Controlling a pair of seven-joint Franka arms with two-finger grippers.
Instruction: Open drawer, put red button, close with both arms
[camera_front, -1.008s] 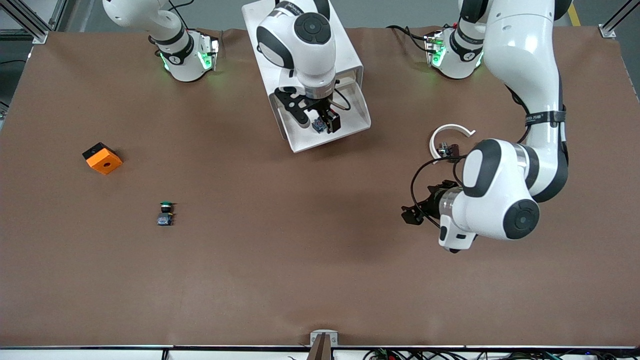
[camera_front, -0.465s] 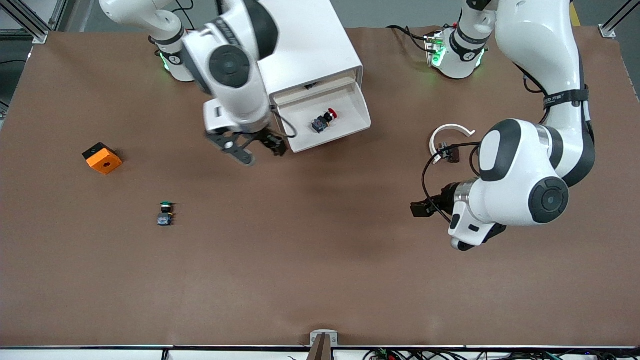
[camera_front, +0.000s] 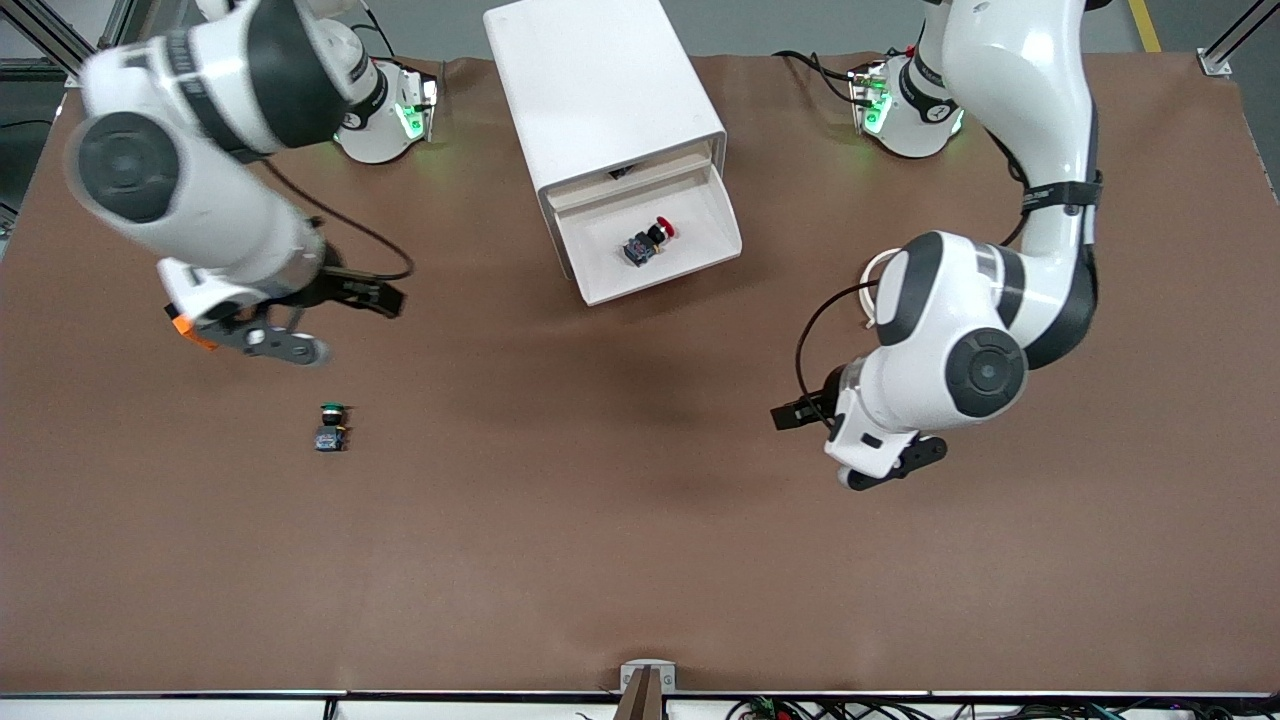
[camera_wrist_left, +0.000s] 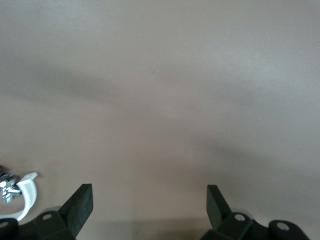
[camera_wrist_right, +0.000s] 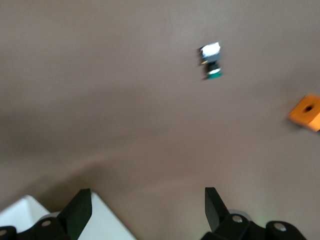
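Note:
The white cabinet (camera_front: 600, 80) stands near the robots' bases with its drawer (camera_front: 690, 232) pulled open. The red button (camera_front: 648, 240) lies on its side on the drawer floor, touched by nothing. My right gripper (camera_front: 335, 322) hangs open and empty over the table toward the right arm's end, well away from the drawer. In the right wrist view its fingers (camera_wrist_right: 80, 207) are spread wide over the table. My left gripper (camera_front: 845, 442) is open and empty over the table toward the left arm's end, its fingers (camera_wrist_left: 80, 202) far apart.
A green-capped button (camera_front: 331, 428) (camera_wrist_right: 211, 62) lies on its side on the table toward the right arm's end. An orange block (camera_front: 185, 330) (camera_wrist_right: 307, 111) peeks out beneath the right hand. A white ring piece (camera_front: 872, 272) (camera_wrist_left: 25, 197) lies partly under the left arm.
The right arm lifted out of the drawer and swung toward its own end of the table, leaving the red button in the drawer. The left arm shifted slightly toward the table's middle.

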